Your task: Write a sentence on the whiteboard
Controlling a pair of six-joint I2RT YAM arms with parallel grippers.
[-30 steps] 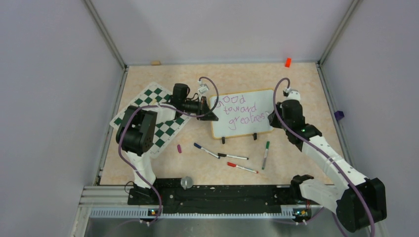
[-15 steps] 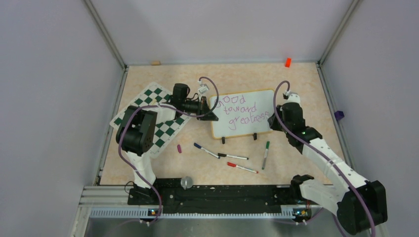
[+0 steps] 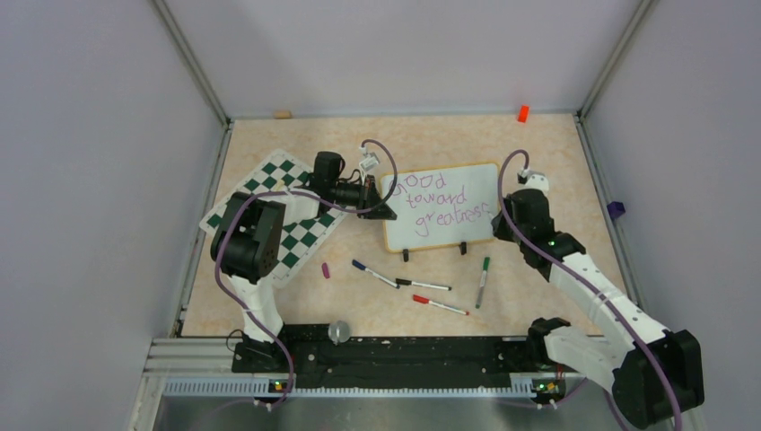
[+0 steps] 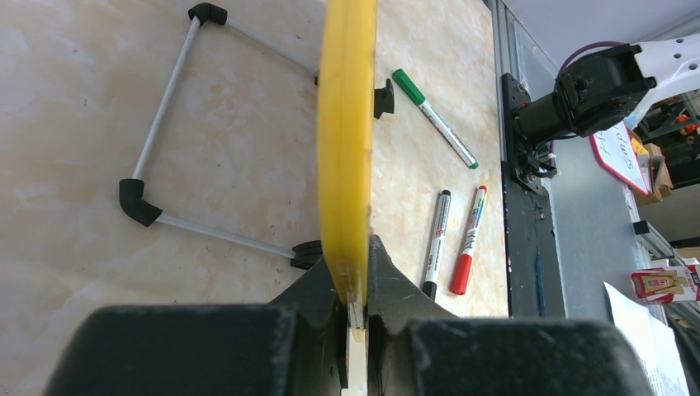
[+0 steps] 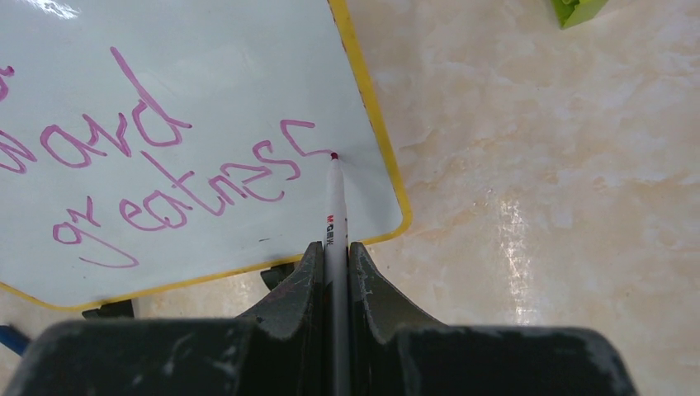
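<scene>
The whiteboard (image 3: pixel 444 208) with its yellow frame stands tilted on a wire stand at the table's middle. Purple words, the sentence (image 3: pixel 437 203), fill it in three lines. My left gripper (image 3: pixel 384 208) is shut on the whiteboard's left edge (image 4: pixel 347 148), which runs edge-on up the left wrist view. My right gripper (image 3: pixel 496 215) is shut on a white marker (image 5: pixel 334 206). The marker's purple tip touches the whiteboard (image 5: pixel 206 74) at the end of the last letter of the sentence (image 5: pixel 177 181), near the lower right corner.
Several loose markers lie in front of the board: blue (image 3: pixel 373 274), black (image 3: pixel 423 285), red (image 3: pixel 440 305) and green (image 3: pixel 482 281). A purple cap (image 3: pixel 325 269) lies near them. A green-and-white chessboard mat (image 3: pixel 278 211) sits at the left. An orange block (image 3: pixel 522 113) is at the back.
My right arm has shifted slightly toward the front while the marker wrote the last letter. The left arm has not moved.
</scene>
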